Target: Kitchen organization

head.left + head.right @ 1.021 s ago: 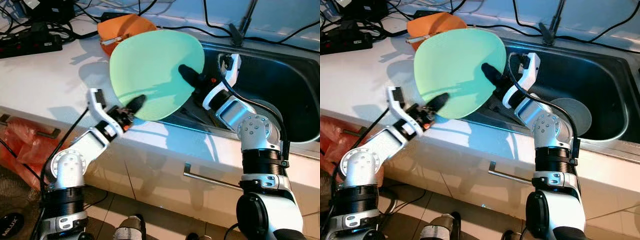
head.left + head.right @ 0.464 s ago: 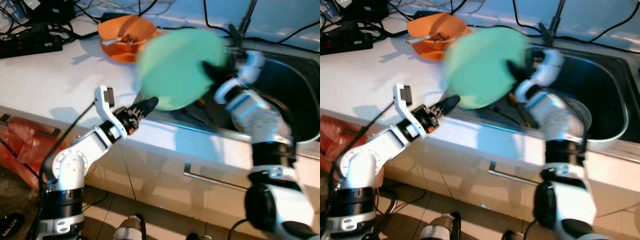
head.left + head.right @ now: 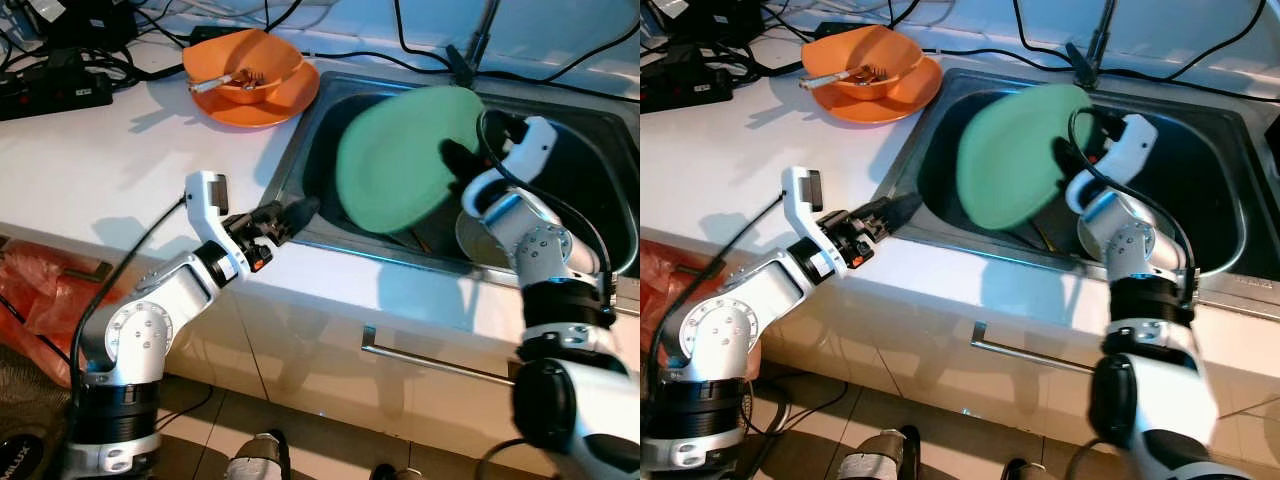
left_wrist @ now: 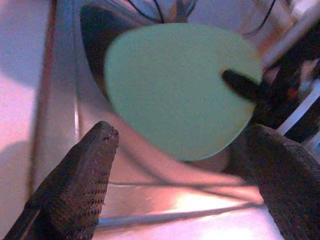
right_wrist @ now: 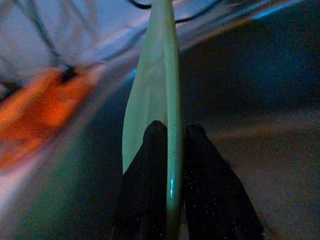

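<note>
- Green plate (image 3: 405, 160): one, round and smooth, tilted on edge over the steel sink (image 3: 600, 160), pinched at its right rim by my right gripper (image 3: 462, 160).
- One orange bowl (image 3: 243, 68) sits on one orange plate (image 3: 290, 98), far left on the white counter (image 3: 100, 150).
- My left gripper (image 3: 290, 213) reaches to the sink's near left edge, textured fingers (image 4: 80, 185) spread wide, empty.

— What's at six o'clock?
— The right gripper (image 5: 170, 150), its two black fingers (image 5: 145, 190) pinching the green plate (image 5: 157, 95) edge-on.
— And the plate?
— It rises toward twelve o'clock. An orange blur (image 5: 35, 110) sits at nine o'clock, dark sink (image 5: 250, 75) at three.
</note>
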`<state>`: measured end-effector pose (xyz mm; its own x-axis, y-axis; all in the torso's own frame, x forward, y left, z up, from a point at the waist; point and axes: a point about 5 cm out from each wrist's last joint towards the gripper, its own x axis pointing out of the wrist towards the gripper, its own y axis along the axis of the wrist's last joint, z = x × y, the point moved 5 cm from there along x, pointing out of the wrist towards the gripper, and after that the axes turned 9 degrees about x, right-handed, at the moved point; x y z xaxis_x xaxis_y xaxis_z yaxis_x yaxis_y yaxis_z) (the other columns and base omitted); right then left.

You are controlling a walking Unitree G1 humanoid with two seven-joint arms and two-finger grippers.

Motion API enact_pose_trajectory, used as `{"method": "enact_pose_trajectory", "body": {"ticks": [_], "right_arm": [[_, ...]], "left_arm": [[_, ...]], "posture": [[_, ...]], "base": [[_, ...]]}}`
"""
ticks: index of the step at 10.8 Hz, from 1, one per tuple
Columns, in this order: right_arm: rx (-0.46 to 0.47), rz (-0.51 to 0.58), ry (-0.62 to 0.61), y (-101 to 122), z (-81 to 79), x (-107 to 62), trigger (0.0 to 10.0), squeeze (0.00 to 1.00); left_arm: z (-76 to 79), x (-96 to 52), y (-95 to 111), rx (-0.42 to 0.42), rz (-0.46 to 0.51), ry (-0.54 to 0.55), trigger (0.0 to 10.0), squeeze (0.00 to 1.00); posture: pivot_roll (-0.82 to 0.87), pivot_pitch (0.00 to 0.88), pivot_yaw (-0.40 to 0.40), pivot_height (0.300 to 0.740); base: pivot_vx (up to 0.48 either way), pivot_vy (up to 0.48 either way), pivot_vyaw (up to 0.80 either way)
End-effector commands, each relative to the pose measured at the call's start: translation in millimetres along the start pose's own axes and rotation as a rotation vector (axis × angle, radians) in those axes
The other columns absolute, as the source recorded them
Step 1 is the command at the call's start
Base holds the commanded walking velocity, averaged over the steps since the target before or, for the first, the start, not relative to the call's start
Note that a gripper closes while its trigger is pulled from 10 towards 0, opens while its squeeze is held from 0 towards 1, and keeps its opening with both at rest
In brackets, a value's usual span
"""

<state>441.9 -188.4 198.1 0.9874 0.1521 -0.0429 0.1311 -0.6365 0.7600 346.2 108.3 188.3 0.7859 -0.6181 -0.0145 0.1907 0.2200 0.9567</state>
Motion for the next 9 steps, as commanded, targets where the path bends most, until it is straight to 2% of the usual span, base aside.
{"method": "enact_pose_trajectory", "body": {"ticks": [1, 2, 3, 4, 5, 6, 7, 8, 9], "right_arm": [[-0.071, 0.027, -0.041, 6.3, 7.6, -0.1, 0.0, 0.00], [-0.156, 0.009, -0.087, 1.0, 17.4, -0.6, 0.0, 0.00], [-0.321, -0.043, -0.155, -14.1, 35.3, -3.6, 0.0, 0.00], [-0.381, -0.077, -0.176, -24.2, 43.3, -5.7, 1.3, 0.00], [-0.417, -0.129, -0.203, -42.5, 55.4, -9.2, 0.5, 0.00], [-0.468, -0.151, -0.228, -52.9, 63.6, -11.6, 1.8, 0.00], [-0.489, -0.162, -0.239, -57.0, 67.8, -13.4, 1.7, 0.00], [-0.531, -0.179, -0.272, -60.9, 77.3, -17.1, 6.9, 0.00], [-0.535, -0.179, -0.284, -61.3, 80.1, -18.1, 10.0, 0.00]], "left_arm": [[-0.3, 0.7, -7.3, 0.078, -0.046, 0.015, 10.0, 0.78], [-0.2, 1.0, -9.3, 0.116, -0.058, 0.021, 10.0, 0.27], [-2.8, 2.1, -7.3, 0.203, -0.064, 0.045, 10.0, 0.00], [-5.0, 3.0, -5.1, 0.263, -0.070, 0.060, 10.0, 0.00], [-7.2, 4.9, -1.5, 0.338, -0.089, 0.067, 10.0, 0.00], [-8.1, 6.2, 1.9, 0.398, -0.101, 0.061, 10.0, 0.00], [-7.2, 7.3, 4.0, 0.416, -0.105, 0.053, 10.0, 0.00], [-5.4, 9.8, 8.0, 0.454, -0.108, 0.040, 10.0, 0.00], [-5.3, 11.0, 9.5, 0.460, -0.108, 0.037, 10.0, 0.00]], "posture": [[0.23, 0.137, 0.007, 0.740], [0.23, 0.137, 0.009, 0.740], [0.24, 0.138, 0.013, 0.740], [0.24, 0.138, 0.017, 0.740], [0.24, 0.140, 0.026, 0.740], [0.25, 0.142, 0.038, 0.740], [0.25, 0.141, 0.041, 0.740], [0.26, 0.141, 0.047, 0.740], [0.26, 0.140, 0.053, 0.740]], "base": [[0.000, 0.000, 0.00], [0.000, 0.000, 0.00], [0.000, 0.000, 0.00], [0.000, 0.000, 0.00], [0.000, 0.000, 0.00], [0.000, 0.000, 0.00], [0.000, 0.000, 0.00], [0.000, 0.000, 0.00], [0.000, 0.000, 0.00]]}}
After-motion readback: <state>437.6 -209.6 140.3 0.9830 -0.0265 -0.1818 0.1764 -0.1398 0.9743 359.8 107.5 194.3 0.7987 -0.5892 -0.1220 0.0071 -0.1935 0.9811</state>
